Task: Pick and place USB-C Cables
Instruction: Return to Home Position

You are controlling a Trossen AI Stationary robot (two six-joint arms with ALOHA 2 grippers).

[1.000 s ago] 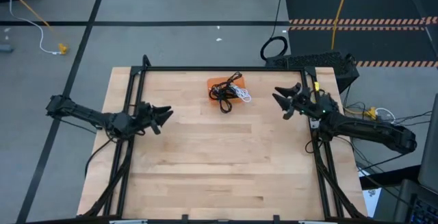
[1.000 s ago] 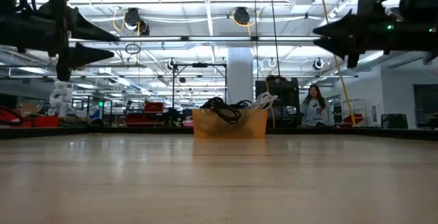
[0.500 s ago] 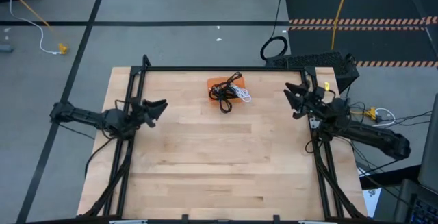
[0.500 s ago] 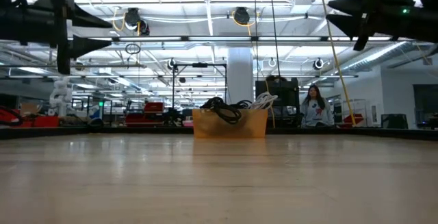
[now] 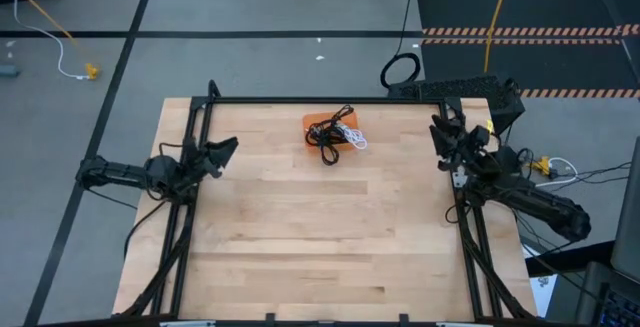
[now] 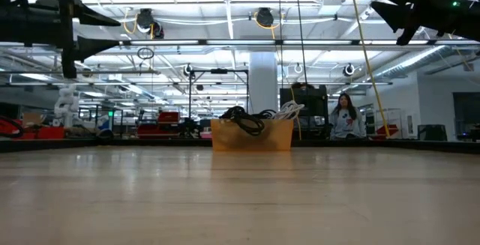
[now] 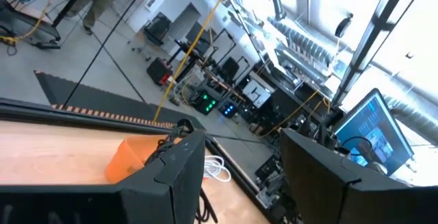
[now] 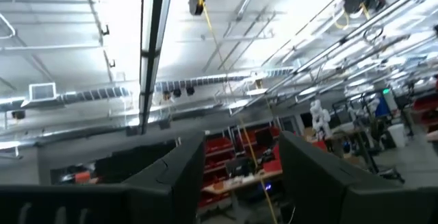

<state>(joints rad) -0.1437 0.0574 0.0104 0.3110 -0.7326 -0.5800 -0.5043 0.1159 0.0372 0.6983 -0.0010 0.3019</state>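
Note:
The USB-C cables (image 5: pixel 327 137) lie in a small tangle, black ones with a white one (image 5: pixel 357 142), in an orange bin (image 5: pixel 318 121) near the table's far edge, at mid width. In the low view the cables (image 6: pixel 251 116) stick out over the top of the orange bin (image 6: pixel 252 135). My left gripper (image 5: pixel 228 147) hovers open near the left edge, well left of the pile. My right gripper (image 5: pixel 437 127) hovers open near the right edge, well right of it. The left wrist view shows the bin (image 7: pixel 130 158) and white cable (image 7: pixel 216 169) past the fingers.
Bare wooden tabletop (image 5: pixel 320 227) stretches between the arms and toward the near edge. A black frame rail (image 5: pixel 330 100) runs along the far edge. A thick black cable loop (image 5: pixel 400 70) and a yellow cord (image 5: pixel 497 17) lie on the floor. A person (image 6: pixel 346 118) stands far behind.
Both grippers have drawn away from the cable pile: the left toward the table's left edge, the right toward the right edge, each also shifting toward the far side and rising with fingers tipping upward. The cables and bin have stayed put.

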